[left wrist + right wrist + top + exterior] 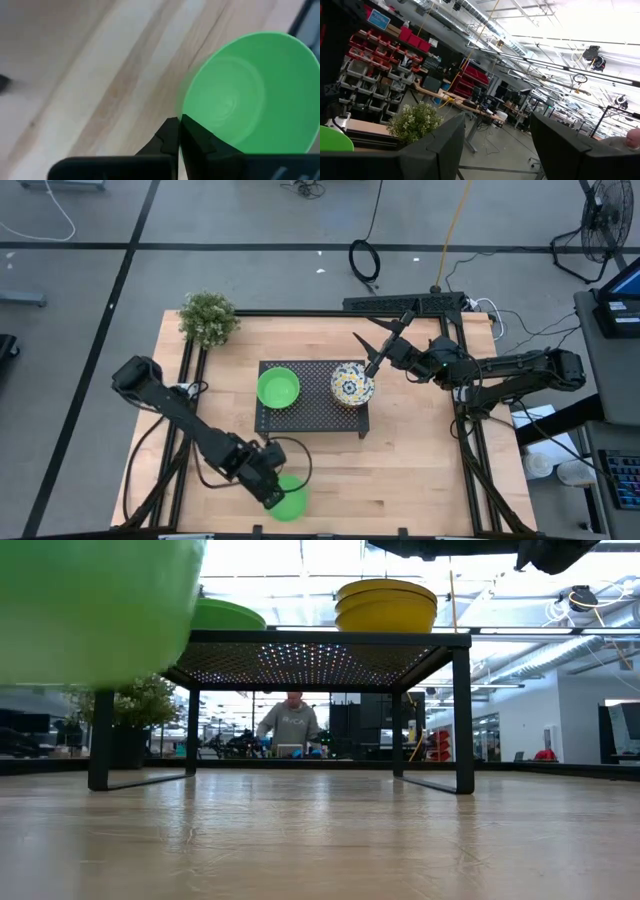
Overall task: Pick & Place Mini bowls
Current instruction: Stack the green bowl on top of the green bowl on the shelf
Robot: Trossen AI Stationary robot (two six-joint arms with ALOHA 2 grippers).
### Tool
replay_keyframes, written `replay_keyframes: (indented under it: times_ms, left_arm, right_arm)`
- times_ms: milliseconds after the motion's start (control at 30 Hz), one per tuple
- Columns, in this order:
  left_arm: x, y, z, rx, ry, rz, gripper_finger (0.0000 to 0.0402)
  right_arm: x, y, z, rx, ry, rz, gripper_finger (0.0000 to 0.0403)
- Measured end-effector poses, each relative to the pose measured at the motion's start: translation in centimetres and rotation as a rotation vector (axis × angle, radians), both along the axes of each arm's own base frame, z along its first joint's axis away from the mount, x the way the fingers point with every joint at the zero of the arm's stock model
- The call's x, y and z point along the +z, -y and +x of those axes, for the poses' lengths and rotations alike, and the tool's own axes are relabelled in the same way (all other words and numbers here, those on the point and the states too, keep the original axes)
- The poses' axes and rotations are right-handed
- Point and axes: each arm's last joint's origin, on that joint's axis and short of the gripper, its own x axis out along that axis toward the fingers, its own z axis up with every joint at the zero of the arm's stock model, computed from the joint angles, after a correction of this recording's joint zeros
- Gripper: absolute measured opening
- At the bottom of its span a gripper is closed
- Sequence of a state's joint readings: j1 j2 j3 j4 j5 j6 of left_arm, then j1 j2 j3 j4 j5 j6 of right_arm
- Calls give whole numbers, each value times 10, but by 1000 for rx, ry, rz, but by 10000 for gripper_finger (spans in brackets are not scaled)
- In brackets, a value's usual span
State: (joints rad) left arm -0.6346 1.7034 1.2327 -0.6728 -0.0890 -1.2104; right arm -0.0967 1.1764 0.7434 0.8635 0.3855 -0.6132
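Note:
My left gripper (274,492) is near the table's near edge, shut on a plain green mini bowl (291,502). This bowl fills the upper left of the low view (90,610). On the black perforated rack (312,415) sit another green bowl (278,387) and a stack of floral bowls (352,384), whose yellow undersides show in the low view (385,604). My right gripper (366,354) is open and empty. It hovers just beyond the floral stack's far right side, above the rack. My left gripper pinches the green bowl's rim (182,114), with one finger (200,137) inside the bowl and the other (167,137) outside its wall. The bowl is tilted, its opening turned toward the wrist. In the low view it hangs clear of the table.
A small bushy potted plant (208,317) stands at the table's far left corner and also shows in the right wrist view (415,122). Bare wood lies in front of and to the right of the rack. A person (290,725) is in the room far behind the table.

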Motion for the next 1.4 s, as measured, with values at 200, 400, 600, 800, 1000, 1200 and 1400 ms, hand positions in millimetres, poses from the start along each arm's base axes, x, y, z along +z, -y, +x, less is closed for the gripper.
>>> replay_keyframes:
  times_ms: [200, 400, 600, 800, 1000, 1200, 1400]
  left_arm:
    - [49, -17, -17, 8, 205, 54, 5]
    - [100, -52, -43, 120, 405, 116, 5]
    - [131, -101, -74, 339, 457, 187, 7]
    - [147, -147, -98, 483, 448, 170, 5]
    - [154, -179, -105, 526, 432, 163, 4]
    - [140, -194, -99, 533, 272, 214, 5]
    - [125, -200, -86, 534, 133, 187, 6]
  right_arm:
    - [0, 0, 0, 0, 0, 0, 215]
    - [0, 0, 0, 0, 0, 0, 215]
    - [0, 0, 0, 0, 0, 0, 215]
    - [0, 0, 0, 0, 4, 0, 215]
    - [1, 0, 0, 0, 7, -1, 215]
    - [1, 0, 0, 0, 7, 0, 215]
    - [1, 0, 0, 0, 7, 0, 215]
